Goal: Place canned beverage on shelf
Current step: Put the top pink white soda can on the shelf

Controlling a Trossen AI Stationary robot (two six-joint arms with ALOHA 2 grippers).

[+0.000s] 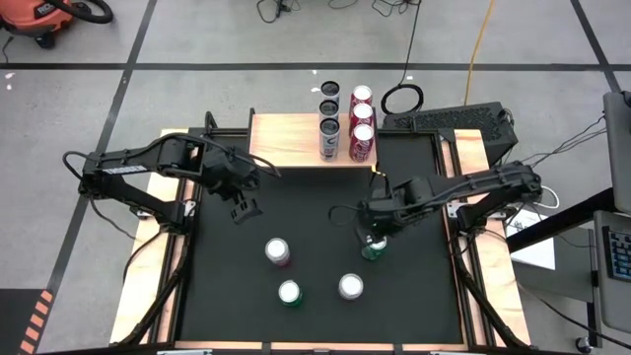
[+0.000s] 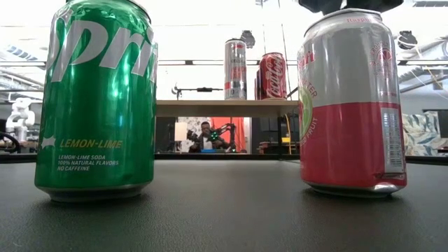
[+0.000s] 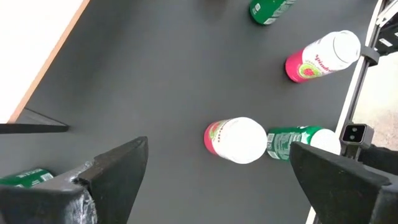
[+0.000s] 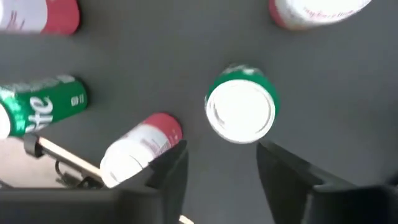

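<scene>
Above the black desk, the right hand hangs over an upright green can, fingers parted and not gripping it. Three more cans stand nearer the front: a pink-and-white one, a green one and another pink-and-white one. Meanwhile the wooden shelf at the far edge carries two rows of cans. Off to the side, the left hand waits wide open, empty.
</scene>
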